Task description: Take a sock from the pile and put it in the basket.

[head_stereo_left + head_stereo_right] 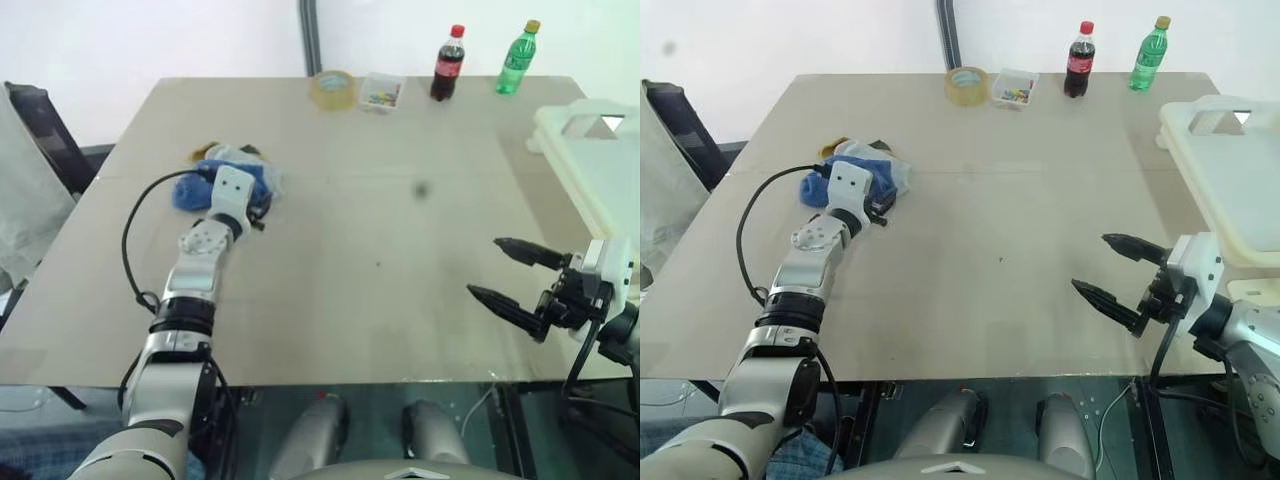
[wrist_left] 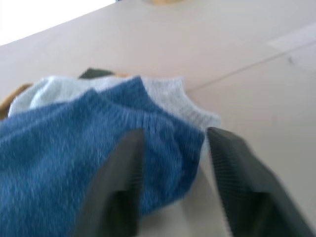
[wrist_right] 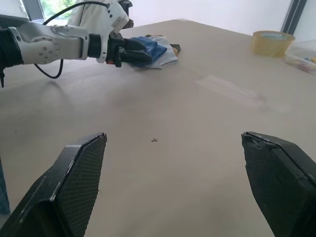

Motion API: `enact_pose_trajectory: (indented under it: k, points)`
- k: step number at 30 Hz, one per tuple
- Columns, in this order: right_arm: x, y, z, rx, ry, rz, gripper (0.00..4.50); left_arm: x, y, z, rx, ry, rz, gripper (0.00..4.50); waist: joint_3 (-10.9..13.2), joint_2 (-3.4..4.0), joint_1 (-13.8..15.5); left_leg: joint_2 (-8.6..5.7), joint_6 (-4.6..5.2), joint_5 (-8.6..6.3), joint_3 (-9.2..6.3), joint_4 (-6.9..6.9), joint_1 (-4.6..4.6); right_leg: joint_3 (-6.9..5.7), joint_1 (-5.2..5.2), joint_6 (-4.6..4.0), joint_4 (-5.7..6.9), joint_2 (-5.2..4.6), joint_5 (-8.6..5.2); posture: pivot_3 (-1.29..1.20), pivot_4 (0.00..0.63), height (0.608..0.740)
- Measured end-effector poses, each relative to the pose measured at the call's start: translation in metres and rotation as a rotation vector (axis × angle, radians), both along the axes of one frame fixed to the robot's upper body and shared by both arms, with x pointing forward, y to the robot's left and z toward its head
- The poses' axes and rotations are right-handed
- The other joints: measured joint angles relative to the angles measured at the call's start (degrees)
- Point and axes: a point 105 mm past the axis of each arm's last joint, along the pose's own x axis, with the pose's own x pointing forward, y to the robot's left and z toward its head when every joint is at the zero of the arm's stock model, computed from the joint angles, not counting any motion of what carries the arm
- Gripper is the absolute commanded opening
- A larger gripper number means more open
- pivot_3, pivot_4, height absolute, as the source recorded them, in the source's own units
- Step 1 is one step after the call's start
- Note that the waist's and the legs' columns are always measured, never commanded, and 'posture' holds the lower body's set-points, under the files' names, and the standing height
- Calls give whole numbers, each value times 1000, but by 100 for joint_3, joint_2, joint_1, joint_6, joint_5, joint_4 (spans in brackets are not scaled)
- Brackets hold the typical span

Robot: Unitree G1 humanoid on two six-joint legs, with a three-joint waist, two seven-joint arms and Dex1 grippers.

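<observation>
The pile (image 1: 195, 188) of ankle socks lies on the table's far left. A blue sock (image 2: 74, 148) is on top, over a light grey one (image 2: 182, 96), with mustard (image 2: 10, 98) and dark (image 2: 94, 73) edges behind. My left gripper (image 2: 174, 136) is open and level at the pile's near edge, its two fingers straddling the blue sock's corner. The cream-white basket (image 1: 590, 150) stands at the table's right edge. In front of it, over the near right of the table, my right gripper (image 1: 484, 266) hangs wide open and holds nothing.
Along the table's far edge stand a tape roll (image 1: 333, 89), a small clear box (image 1: 381, 92), a cola bottle (image 1: 449, 62) and a green bottle (image 1: 517, 58). A black cable (image 1: 130, 230) loops beside my left arm. A dark chair (image 1: 40, 130) stands off the left side.
</observation>
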Motion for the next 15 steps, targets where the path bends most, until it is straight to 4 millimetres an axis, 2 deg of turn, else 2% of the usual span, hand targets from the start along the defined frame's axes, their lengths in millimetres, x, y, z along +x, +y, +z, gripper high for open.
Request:
enact_pose_trajectory:
  k: [4,15]
  points:
    - [-1,-1,-2,-7,7,-6,4500,1,1,-6,-8,17,13,2528,0,-1,3,0,0,0,1,3,0,1,-2,0,7,1,0,0,150,740]
    - [-1,-6,-9,-19,21,-27,4500,4,9,-5,-16,10,68,2528,-2,-3,7,0,0,0,5,10,2,5,-3,0,16,2,0,0,150,740]
